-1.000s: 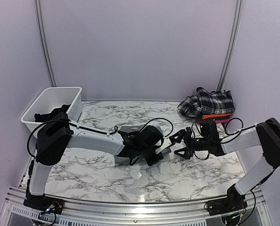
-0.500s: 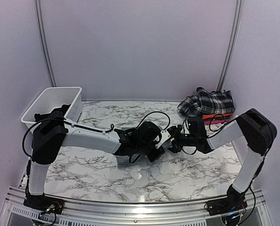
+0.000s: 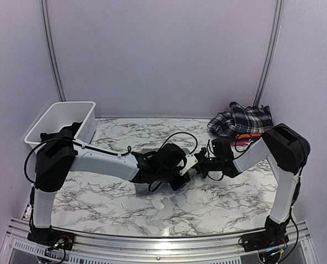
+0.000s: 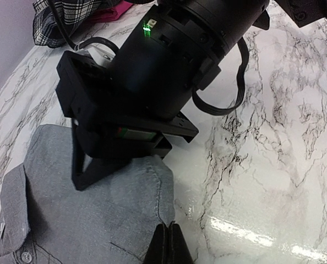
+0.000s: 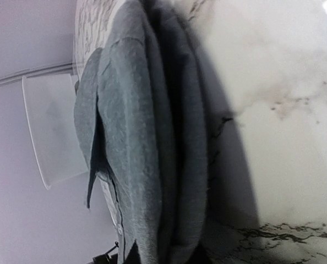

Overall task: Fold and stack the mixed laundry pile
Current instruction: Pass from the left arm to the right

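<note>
While the grey shirt (image 4: 97, 220) lies folded in the middle of the tabletop (image 4: 262, 137), the left pincer (image 4: 166, 245) is clenched tight at its edge. The right pincer (image 3: 201, 165) meets the shirt's other side, and I cannot tell its grip. The plaid piece (image 3: 243, 120) lies well apart, far right.

The shirt (image 4: 97, 220) is grey, the plaid piece (image 3: 241, 119) black-and-white, the basket (image 3: 88, 125) white, the table (image 3: 224, 203) grey-veined white marble.
</note>
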Robot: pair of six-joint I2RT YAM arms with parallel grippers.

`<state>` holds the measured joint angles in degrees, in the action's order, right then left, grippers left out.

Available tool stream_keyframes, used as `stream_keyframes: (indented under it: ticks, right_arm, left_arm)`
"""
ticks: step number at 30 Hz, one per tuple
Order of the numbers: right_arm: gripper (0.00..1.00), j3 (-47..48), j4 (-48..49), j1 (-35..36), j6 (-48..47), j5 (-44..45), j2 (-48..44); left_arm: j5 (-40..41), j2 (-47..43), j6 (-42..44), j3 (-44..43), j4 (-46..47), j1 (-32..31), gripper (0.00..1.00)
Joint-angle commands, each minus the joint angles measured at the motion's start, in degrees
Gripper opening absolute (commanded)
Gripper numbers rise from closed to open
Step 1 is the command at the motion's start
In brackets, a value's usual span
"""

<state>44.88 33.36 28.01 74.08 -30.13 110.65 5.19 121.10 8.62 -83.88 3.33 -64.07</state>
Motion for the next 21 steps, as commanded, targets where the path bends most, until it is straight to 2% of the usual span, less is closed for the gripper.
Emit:
stream_keyframes:
  ticks: [1, 5, 6, 7, 10, 12, 13, 16, 18, 21]
  right_arm:
    - [0.01, 3.7, -1.7, 0.6, -3.2, -1.0, 0.4]
    - [0.00, 7.1, -8.1, 0.5, -7.9, -1.1, -1.0]
    - [0.00, 8.1, -9.8, 0.4, -9.4, -1.2, -1.6]
    - [0.00, 9.3, -11.8, 0.3, -11.1, -1.2, -1.9]
    - [0.00, 15.2, -21.1, -0.3, -17.8, -1.2, -2.2]
    - [0.00, 20.6, -29.3, -0.8, -24.3, -0.1, -2.0]
    - [0.00, 23.7, -34.1, -1.0, -27.9, 1.0, -1.8]
    - [0.00, 34.2, -45.3, -1.6, -39.5, 2.4, 0.6]
    - [0.00, 43.2, -56.9, -1.5, -48.5, 6.0, 3.4]
    - [0.00, 52.8, -68.4, -1.8, -56.2, 11.1, 6.1]
  left_arm:
    - [1.2, -4.2, 0.2, 1.2, 2.0, 0.6, 0.00]
    - [1.7, -6.1, -0.9, 2.8, 2.1, 1.8, 0.02]
    - [2.2, -6.7, -1.3, 3.2, 1.9, 2.0, 0.06]
    - [3.0, -7.3, -2.0, 3.5, 1.4, 2.3, 0.18]
    - [6.1, -10.1, -5.1, 5.5, -0.3, 3.2, 0.62]
    - [9.6, -12.5, -7.4, 7.7, -0.6, 3.8, 0.87]
    - [11.5, -13.9, -8.1, 8.9, -0.7, 4.2, 0.96]
    - [14.9, -16.8, -11.8, 11.6, -2.4, 5.8, 0.99]
    - [17.7, -17.2, -13.6, 11.9, -5.5, 7.2, 0.99]
    - [19.0, -17.3, -15.7, 12.3, -9.1, 9.1, 0.99]
